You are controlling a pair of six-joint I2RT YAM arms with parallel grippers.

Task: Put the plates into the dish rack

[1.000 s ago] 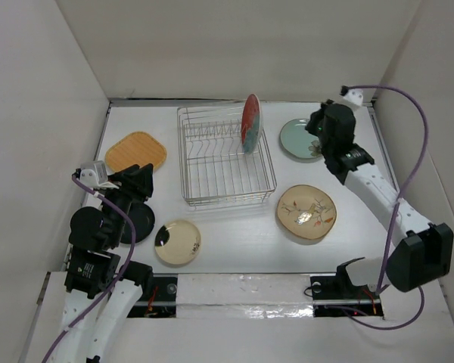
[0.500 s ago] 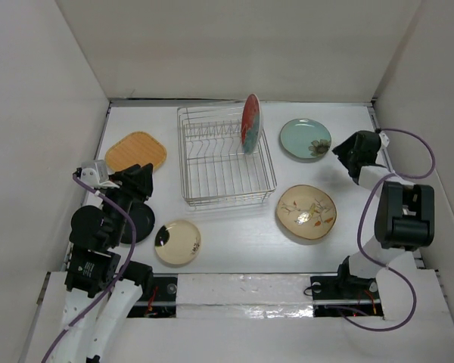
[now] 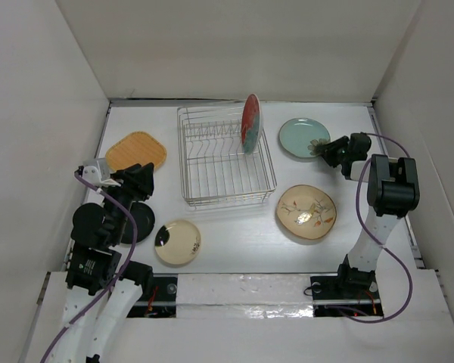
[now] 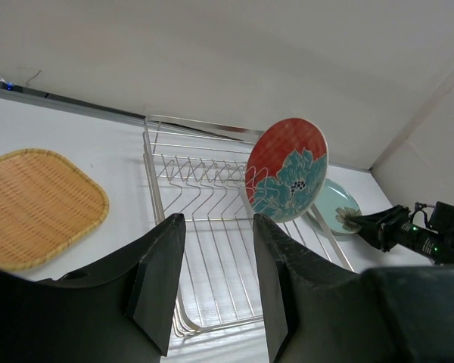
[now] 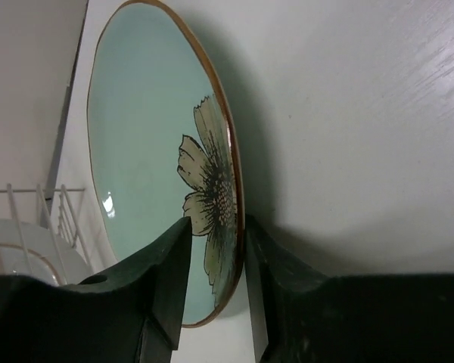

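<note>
The dish rack [image 3: 225,155] sits on the desk [image 3: 234,227], the red plate [image 3: 250,123] upright at its right end. Just right of it the teal plate [image 3: 303,138] lies flat. The right end effector [image 3: 327,150], the nearer one, straddles its right rim, fingers narrowly parted and not visibly clamped. The left end effector [image 4: 218,227] gapes empty, well apart.

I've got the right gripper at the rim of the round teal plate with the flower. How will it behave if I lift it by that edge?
The round teal plate looks glossy and glazed, so it may slip between the fingers of the right gripper. Pinched at one edge only, it will likely swing downward. It seems to be rigid ceramic, so it probably chips if dropped.
</note>
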